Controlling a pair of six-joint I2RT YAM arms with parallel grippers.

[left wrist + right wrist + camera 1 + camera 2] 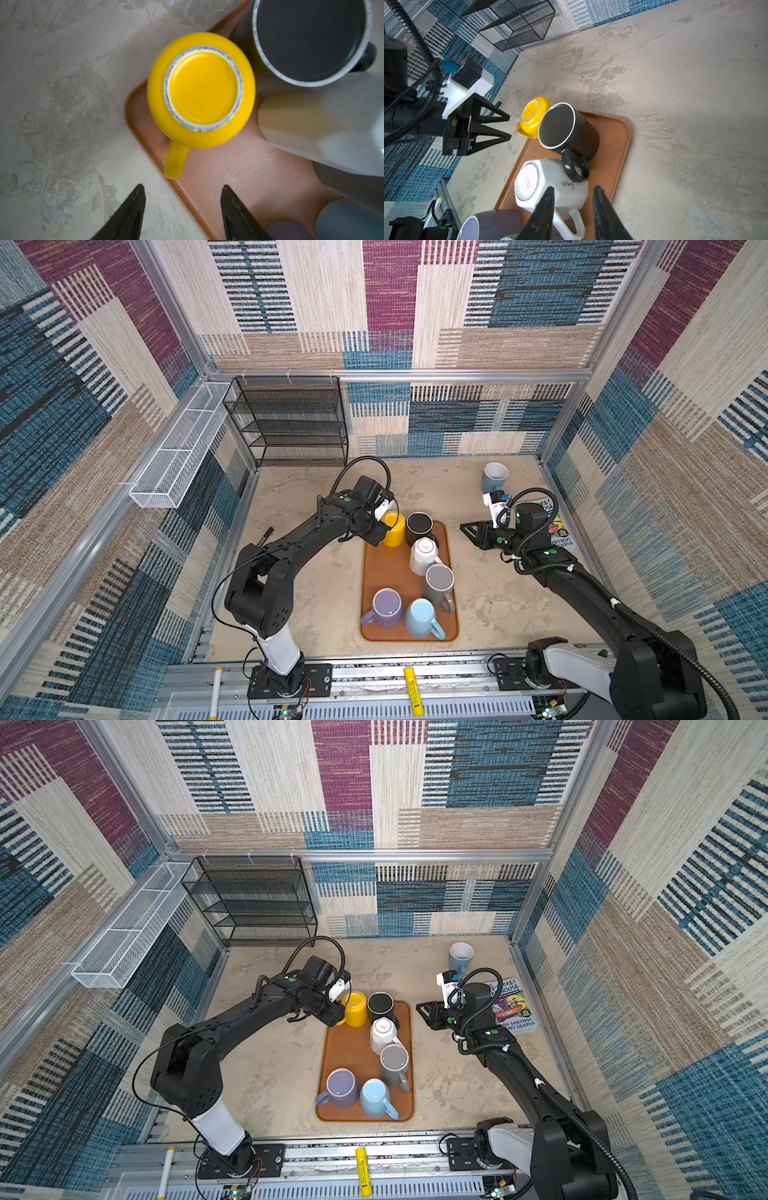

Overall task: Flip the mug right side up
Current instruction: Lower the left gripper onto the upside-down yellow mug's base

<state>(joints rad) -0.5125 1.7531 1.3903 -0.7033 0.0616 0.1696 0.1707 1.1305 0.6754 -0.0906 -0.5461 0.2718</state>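
Pre-grasp step, by our read: left gripper hovers over the yellow mug, jaws about half open, holding nothing. Mug sits base-up in the far-left corner of the tray, handle pointing near-left, out to the rim. Next we need to drop, clamp handle or wall, lift clear of the rim, then roll. Black mug crowds its right side and the white mug sits just nearer. Bare table left and far gives swing room. Right gripper sits right of the tray, jaws narrow, empty.

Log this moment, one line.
left gripper: open, facing yellow mug handle | yellow mug: upside down, tray corner | right gripper: open, empty
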